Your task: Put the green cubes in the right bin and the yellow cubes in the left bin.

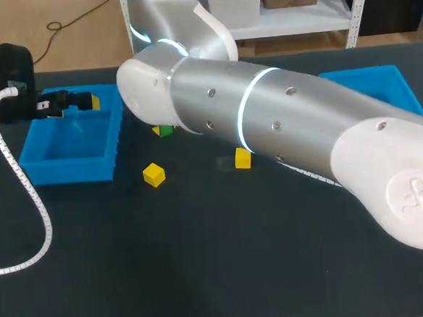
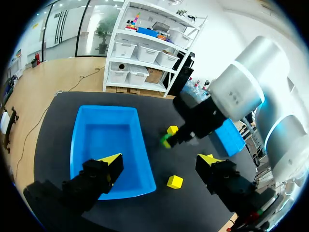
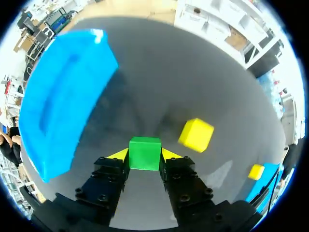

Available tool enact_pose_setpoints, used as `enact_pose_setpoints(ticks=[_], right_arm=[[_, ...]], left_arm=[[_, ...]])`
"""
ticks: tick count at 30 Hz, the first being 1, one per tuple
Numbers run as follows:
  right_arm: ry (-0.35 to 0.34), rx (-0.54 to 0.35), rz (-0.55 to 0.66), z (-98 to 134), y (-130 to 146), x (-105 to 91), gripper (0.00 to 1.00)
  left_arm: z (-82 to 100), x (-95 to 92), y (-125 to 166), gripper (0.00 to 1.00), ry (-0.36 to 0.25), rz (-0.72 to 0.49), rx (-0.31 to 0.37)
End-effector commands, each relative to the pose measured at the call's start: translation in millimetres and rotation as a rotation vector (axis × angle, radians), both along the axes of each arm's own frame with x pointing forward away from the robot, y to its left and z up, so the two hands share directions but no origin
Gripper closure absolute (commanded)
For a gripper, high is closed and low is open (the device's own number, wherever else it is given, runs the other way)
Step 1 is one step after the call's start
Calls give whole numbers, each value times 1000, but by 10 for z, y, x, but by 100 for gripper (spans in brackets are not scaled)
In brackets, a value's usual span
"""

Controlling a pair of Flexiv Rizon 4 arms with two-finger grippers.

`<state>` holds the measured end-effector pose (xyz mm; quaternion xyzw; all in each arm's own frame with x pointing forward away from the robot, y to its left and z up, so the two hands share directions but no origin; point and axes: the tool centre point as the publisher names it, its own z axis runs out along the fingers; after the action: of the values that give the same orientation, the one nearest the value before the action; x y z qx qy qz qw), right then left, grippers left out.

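Between the narrowed right jaws sits a pinched green cube (image 3: 145, 153)

The blue plastic left bin (image 1: 73, 157) stands at the left of the tabletop (image 1: 204, 260). The blue plastic right bin (image 1: 381, 85) is well apart at the far right, partly behind the right arm (image 1: 267, 118). A yellow cube (image 1: 154, 175) lies just right of the left bin, and a second yellow cube (image 1: 243, 158) lies nearer the middle. Behind the first, the green cube (image 3: 145, 153) sits gripped between the right pincer's (image 3: 145, 155) fingers. The left pincer (image 2: 161, 160) hangs above the left bin's rear rim.
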<state>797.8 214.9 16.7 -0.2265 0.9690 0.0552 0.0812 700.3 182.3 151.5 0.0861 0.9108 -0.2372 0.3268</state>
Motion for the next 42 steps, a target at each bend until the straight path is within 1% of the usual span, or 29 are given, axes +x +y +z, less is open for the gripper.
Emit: enact_pose_setpoints(ticks=[1,5,7,9,11,13,17,19,22,26,30,33,36,39,42], right_arm=[[-87,104,-3,467,-263,88,100],[-177,251,-42,946,-607,262,100],[-219,316,-65,1151,-862,345,100],[-254,364,-106,1294,-1155,419,100],[-286,399,-166,1395,-1502,470,100],[-312,432,-223,1448,-1853,483,100],[-350,467,-354,1499,-2525,376,100],[-363,486,-416,1505,-2824,286,100],[-384,485,-492,1509,-3190,86,100],[-392,460,-570,1446,-3571,-188,100],[-379,434,-649,1307,-3882,-413,100],[-355,417,-688,1177,-4011,-569,100],[-325,398,-704,1032,-4052,-691,100],[-300,401,-736,876,-4089,-748,100],[-290,404,-750,790,-4090,-754,100]], left_arm=[[-16,-4,23,0,-7,-7,-10],[-16,-4,23,0,-7,-7,-10],[-16,-4,23,0,-7,-7,-10],[-16,-4,23,0,-7,-7,-10],[-16,-4,23,0,-7,-7,-10],[-16,-4,23,0,-7,-7,-10],[-16,-4,23,0,-7,-7,-10],[-16,-4,23,0,-7,-7,-10],[-16,-4,23,0,-7,-7,-10],[-16,-4,23,0,-7,-7,-10],[-16,-4,23,0,-7,-7,-10],[-16,-4,23,0,-7,-7,-10],[-16,-4,23,0,-7,-7,-10],[-16,-4,23,0,-7,-7,-10],[-16,-4,23,0,-7,-7,-10]])
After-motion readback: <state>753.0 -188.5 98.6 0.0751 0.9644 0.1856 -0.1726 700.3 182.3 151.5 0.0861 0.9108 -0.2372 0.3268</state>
